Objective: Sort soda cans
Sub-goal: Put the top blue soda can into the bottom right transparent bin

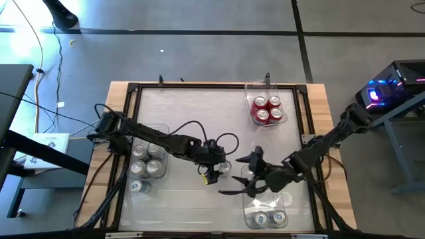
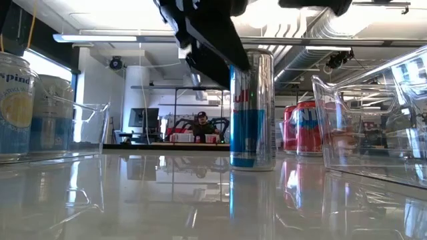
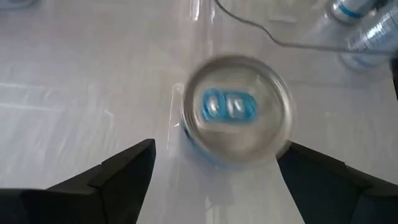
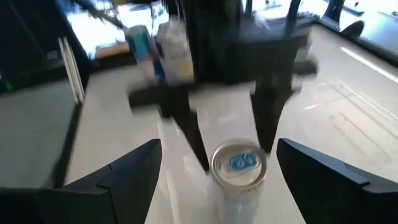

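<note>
While both dark arms reach toward the middle of the glossy white counter (image 1: pixel 199 106), we see a sorting job partly done. At the left edge a clear rectangular plastic bin (image 1: pixel 161 127) holds a cluster of silver-grey soda cans (image 1: pixel 147 159); in the low view two pale cans with yellow and blue print (image 2: pixel 15 107) stand behind its wall.

Moving right, the left claw (image 1: pixel 219 169) hangs over a single tall blue-and-silver can (image 2: pixel 252 110) standing upright on the counter near its centre, outside every bin. Our left wrist view looks straight down on that can's silver top and blue pull tab (image 3: pixel 230 107), with the claw's two dark fingers (image 3: pixel 118 177) spread wide to either side and touching nothing. The low view shows the dark claw just above and beside the can's top, though we cannot tell whether it touches it.

Just to the right, the right claw (image 1: pixel 240 178) faces the same can from the opposite side, its fingers (image 1: pixel 251 159) likewise splayed open and empty. Its wrist view shows the can top (image 4: pixel 239 165) between its own fingers, with the left claw (image 4: pixel 227 134) straddling the can beyond.

Farther right, four red cans with silver tops (image 1: pixel 267 109) stand packed in a second clear bin (image 1: pixel 259 85) at the far side of the counter, and two blue-marked cans (image 1: pixel 267 217) stand in a third clear bin (image 1: pixel 290 199) at the near edge. Beyond the counter, a person (image 2: pixel 201 124) sits in the room.
</note>
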You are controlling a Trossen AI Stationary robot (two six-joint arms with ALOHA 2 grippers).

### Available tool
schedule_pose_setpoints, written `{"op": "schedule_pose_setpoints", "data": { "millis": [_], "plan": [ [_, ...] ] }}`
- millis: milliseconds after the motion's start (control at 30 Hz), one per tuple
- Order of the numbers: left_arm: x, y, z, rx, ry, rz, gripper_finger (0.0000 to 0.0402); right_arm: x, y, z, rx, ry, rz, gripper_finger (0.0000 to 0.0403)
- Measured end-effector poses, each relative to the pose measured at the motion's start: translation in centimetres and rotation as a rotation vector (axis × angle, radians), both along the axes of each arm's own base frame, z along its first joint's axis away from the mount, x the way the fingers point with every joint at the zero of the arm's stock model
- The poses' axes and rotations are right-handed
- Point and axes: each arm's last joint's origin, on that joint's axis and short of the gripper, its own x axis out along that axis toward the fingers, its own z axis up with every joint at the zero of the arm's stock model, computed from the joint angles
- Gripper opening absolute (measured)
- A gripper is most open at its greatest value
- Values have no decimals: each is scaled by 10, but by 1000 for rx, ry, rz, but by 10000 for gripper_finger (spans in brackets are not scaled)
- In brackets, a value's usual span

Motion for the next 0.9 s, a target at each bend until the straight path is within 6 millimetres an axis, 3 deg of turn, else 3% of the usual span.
{"op": "schedule_pose_setpoints", "data": {
  "millis": [300,567,733,900],
  "plan": [
    [-44,-14,28,200,31,85,328,37,-20,-39,11,98,-67,314],
    [-73,-14,12,273,27,242,328,52,-32,-55,84,161,-41,314],
    [-77,-12,2,271,35,299,328,55,-31,-62,65,170,-45,311],
    [-77,-12,-3,259,14,305,328,55,-31,-62,58,167,-43,259]
  ]
}}
